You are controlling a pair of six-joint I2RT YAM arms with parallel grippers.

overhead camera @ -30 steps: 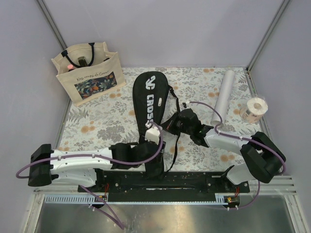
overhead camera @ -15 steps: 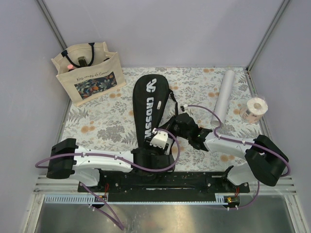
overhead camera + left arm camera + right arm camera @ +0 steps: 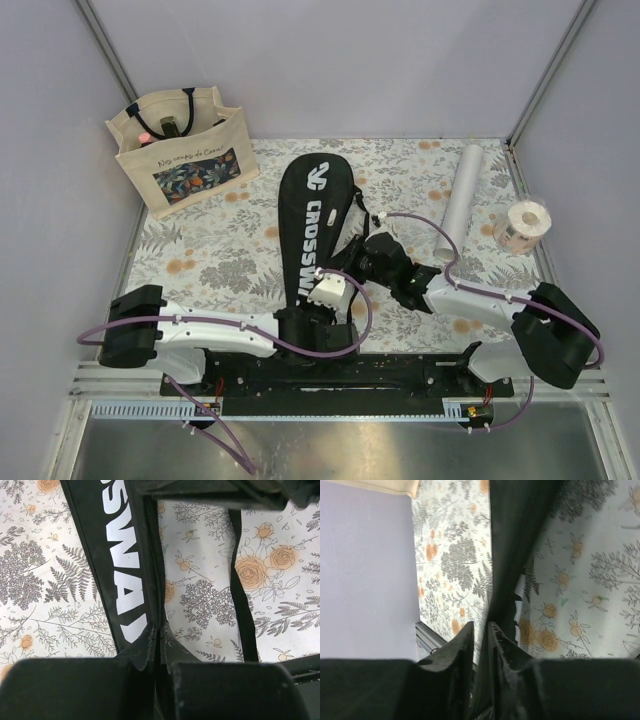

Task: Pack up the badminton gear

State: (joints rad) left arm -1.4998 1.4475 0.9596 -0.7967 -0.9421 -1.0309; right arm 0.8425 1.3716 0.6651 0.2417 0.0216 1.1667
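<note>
So the biggest thing in shot was the desk (image 3: pixel 200 260), covered in a white cloth with a grey-and-orange flower print, and walled in by pale lilac panels.

Lying on it around the middle was the long black racket-shaped cover (image 3: pixel 310 210) with white "CROSSWAY" lettering. Its wide rounded head pointed at the far edge and its narrow end ran down toward the near edge, where the arm bases sit. A thin black strap (image 3: pixel 358 215) trailed off its right side onto the cloth.

Next down in size, the beige tote bag (image 3: pixel 180 150) with a dark floral panel stood upright in the far left corner, well apart from the cover.

The long white cylindrical tube (image 3: pixel 460 195) lay flat by the far right corner, roughly in line with the right edge and not touching anything else.

The left gripper (image 3: pixel 158 636) was down at the cover's narrow near end. Its fingers were pinched almost together, with the cover's right-hand edge caught between them.

The right gripper (image 3: pixel 480 630) sat just right of the cover's middle. It was closed down to a sliver too, with black fabric of the cover running up out of the pinch.

Smallest of the lot, a pale tape roll (image 3: pixel 525 225) sat at the right edge, just beside the tube's near end.
</note>
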